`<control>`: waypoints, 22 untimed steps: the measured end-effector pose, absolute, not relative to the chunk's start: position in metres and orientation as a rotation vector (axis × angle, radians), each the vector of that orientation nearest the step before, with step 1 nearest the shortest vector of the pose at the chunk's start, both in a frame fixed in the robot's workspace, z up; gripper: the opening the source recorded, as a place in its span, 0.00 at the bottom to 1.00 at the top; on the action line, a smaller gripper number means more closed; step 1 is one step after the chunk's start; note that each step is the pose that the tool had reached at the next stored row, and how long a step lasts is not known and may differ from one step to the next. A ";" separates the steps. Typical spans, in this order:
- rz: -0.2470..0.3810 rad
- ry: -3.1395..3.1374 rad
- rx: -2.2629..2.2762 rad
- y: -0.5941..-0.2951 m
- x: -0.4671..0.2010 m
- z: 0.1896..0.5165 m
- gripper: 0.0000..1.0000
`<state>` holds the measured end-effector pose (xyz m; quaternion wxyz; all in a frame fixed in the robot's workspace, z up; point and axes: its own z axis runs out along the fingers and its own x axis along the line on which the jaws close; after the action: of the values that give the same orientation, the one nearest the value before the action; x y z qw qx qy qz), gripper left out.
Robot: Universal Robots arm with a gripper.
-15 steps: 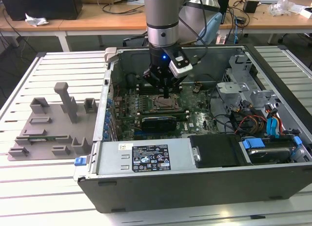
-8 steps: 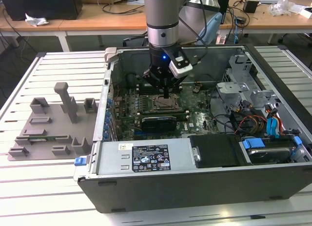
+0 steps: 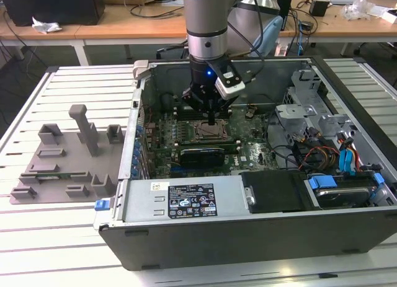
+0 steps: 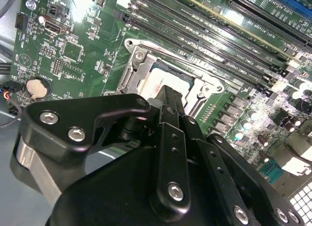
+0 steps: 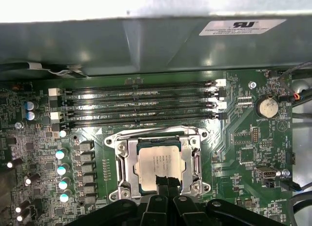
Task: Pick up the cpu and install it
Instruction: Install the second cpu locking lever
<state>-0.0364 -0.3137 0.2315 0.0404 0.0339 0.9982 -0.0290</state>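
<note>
First wrist view shows the cpu (image 5: 157,166) lying flat inside the socket (image 5: 158,162) frame, mid-motherboard (image 5: 243,138); the gripper (image 5: 165,183) fingertips, pinched together, hover above it.

Bright even room light, glare on the memory slots (image 5: 141,96), blown-out white strip above, soft shadows inside the case (image 3: 347,95).

Cpu (image 5: 157,165): pale silvery square, lying flat, mid-lower frame in the first wrist view; lower edge partly hidden.
</note>
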 end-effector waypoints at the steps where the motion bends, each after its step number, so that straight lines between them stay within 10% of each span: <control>1: -0.089 3.058 0.104 -0.314 -0.036 0.231 0.11; 22: -0.089 3.058 0.104 -0.351 -0.036 0.240 0.11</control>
<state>-0.0364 -0.3507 0.2403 0.0403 0.0340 0.9982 -0.0290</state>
